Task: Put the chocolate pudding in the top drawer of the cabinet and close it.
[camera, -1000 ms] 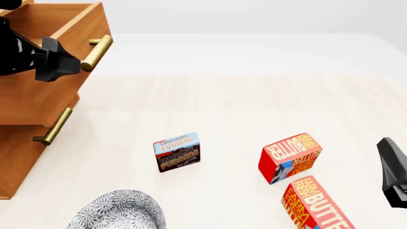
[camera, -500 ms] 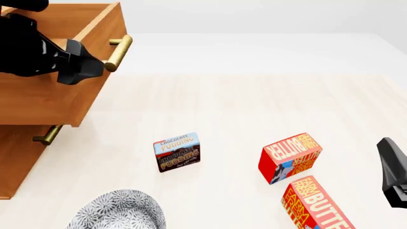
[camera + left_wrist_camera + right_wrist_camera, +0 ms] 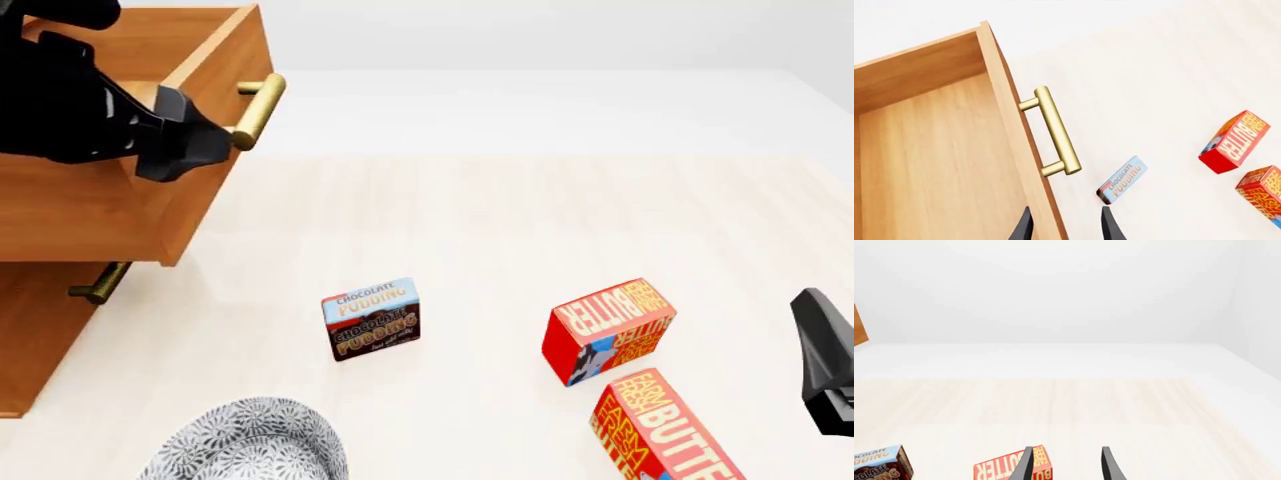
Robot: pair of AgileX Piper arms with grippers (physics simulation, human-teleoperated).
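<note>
The top drawer (image 3: 140,130) stands pulled well out of the cabinet (image 3: 34,330). Its far end and most of its interior are hidden in the front view by your left arm, and the cabinet is cut off at that view's left edge. Your left gripper (image 3: 180,135) sits at the drawer front near the brass handle (image 3: 256,110). In the left wrist view your two fingertips (image 3: 1022,227) show only as dark points with a moderate gap, straddling the drawer's front panel; whether they press on it cannot be made out. That view also shows the drawer's bare wooden floor (image 3: 934,165).

Your right gripper (image 3: 825,365) is cut off at the front view's right edge. In the right wrist view its fingers stand apart with nothing between them, over open table (image 3: 1121,405).

The chocolate pudding (image 3: 371,319) lies on the table in front of the cabinet, well apart from both grippers, lettered face up. Its long axis runs roughly left to right in the front view, slightly skewed. Bare tabletop surrounds it on all sides. One butter box (image 3: 609,329) lies to its right, a second butter box (image 3: 667,430) nearer you is cut off at the lower edge, and a patterned bowl (image 3: 247,445) sits near-left, also cropped. A lower handle (image 3: 100,285) shows beneath the open drawer.
</note>
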